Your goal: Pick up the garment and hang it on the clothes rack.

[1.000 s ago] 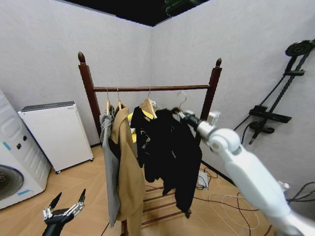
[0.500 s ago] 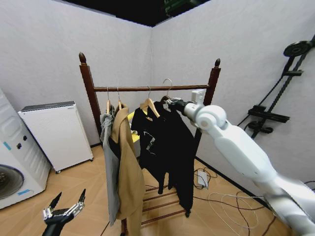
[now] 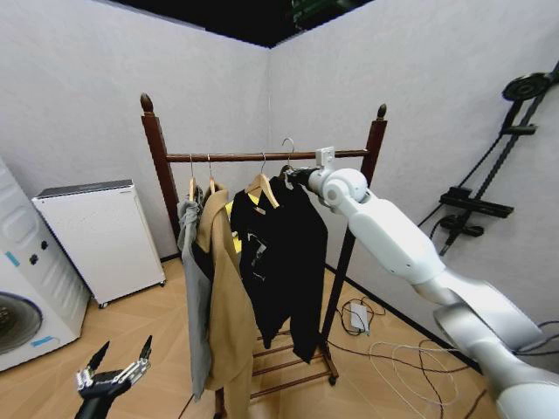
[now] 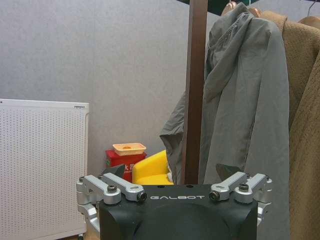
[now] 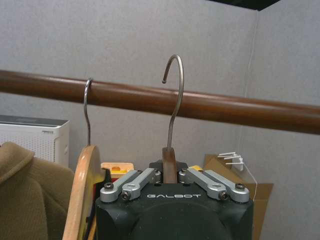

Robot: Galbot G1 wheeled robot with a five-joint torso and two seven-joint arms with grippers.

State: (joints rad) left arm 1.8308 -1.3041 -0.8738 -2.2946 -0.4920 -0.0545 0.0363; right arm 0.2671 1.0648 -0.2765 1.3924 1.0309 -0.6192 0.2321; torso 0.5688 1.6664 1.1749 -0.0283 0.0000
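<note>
Here the right end effector (image 5: 169, 176) hides the garment (image 3: 293, 253) hanger's neck.

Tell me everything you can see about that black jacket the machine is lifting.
The garment is a long black long-sleeved jacket hanging limp on a wooden hanger. The right gripper clamps the hanger neck, raising its silver hook above the bar of the clothes rack, not yet over it. It hangs against another dark garment.
</note>
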